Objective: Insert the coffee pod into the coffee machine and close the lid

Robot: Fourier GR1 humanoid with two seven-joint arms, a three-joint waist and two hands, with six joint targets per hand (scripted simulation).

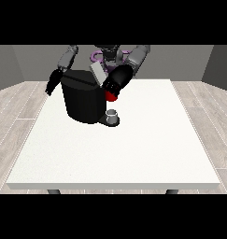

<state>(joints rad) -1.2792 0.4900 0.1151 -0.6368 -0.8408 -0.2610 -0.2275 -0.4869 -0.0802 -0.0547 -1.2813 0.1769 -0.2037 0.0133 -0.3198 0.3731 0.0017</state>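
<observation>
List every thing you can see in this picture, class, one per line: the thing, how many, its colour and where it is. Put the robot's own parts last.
Table: one, white, fills the middle of the view, on a grey plank floor.
Coffee machine: one, black, on the table's far left part, its grey lid raised at the top.
Red thing at the machine: one, red, at the machine's right side, just under a hand.
Grey thing: one, small, on the machine's base at its lower right; cannot tell what it is.
Hand at the view's right: one, black, at the machine's upper right beside the lid.
Hand at the view's left: one, black, hanging beside the machine's left edge.
</observation>
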